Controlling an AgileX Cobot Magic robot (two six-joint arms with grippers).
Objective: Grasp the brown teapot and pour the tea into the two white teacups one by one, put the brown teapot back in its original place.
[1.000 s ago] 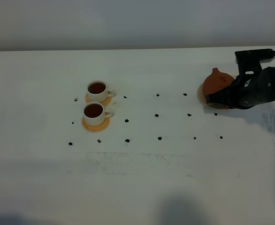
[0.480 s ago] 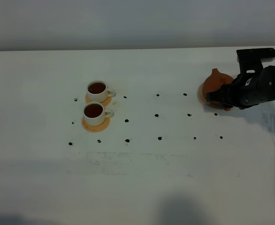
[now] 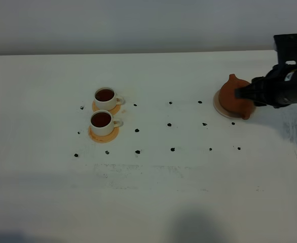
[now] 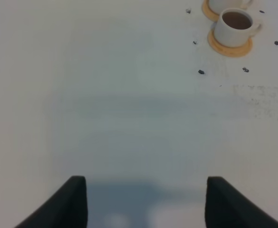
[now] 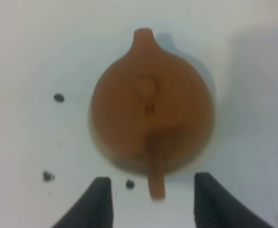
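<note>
While overhead hides jaws | wrist: right gripper spread, teapot free

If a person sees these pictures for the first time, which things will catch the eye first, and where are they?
The brown teapot stands out most: it sits on a pale saucer at the right of the white table, with the right gripper open just behind its handle, not touching it. Next come the two white teacups on the left, each full of dark tea on an orange coaster, one behind the other. Small black dots mark the table between them.
</note>
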